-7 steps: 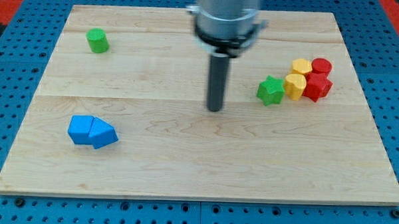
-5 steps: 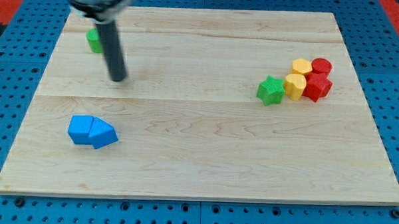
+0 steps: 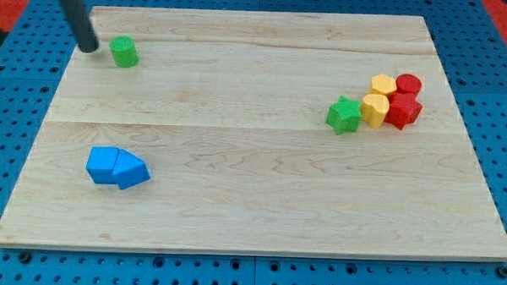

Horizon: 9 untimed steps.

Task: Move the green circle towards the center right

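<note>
The green circle (image 3: 123,51) is a small green cylinder standing near the top left of the wooden board (image 3: 252,185). My tip (image 3: 88,47) is just left of it, a small gap apart, at the board's left edge. The rod rises up and to the left out of the view's top.
A green star (image 3: 344,115) sits at the centre right, touching a cluster of two yellow blocks (image 3: 378,96) and two red blocks (image 3: 405,100). Two blue blocks (image 3: 116,167) lie together at the lower left. Blue pegboard surrounds the board.
My tip has swept from the board's middle to the left and up, passing the green circle, and now stands just left of it. No block has moved.
</note>
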Tool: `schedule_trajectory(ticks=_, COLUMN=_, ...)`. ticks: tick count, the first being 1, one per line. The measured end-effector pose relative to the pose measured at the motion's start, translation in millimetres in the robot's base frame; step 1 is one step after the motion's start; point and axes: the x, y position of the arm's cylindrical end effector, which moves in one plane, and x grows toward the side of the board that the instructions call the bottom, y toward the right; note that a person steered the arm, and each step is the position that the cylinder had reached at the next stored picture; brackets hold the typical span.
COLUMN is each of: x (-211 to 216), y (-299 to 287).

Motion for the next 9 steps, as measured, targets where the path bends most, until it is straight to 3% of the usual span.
schedule_trajectory(ticks=4, x=40.0, y=115.0)
schedule_trajectory(ticks=6, x=34.2, y=265.3)
schedule_trajectory(ticks=7, x=46.6, y=276.7)
schedule_trajectory(ticks=8, x=40.8, y=244.2)
schedule_trajectory(ticks=9, x=46.9, y=266.0)
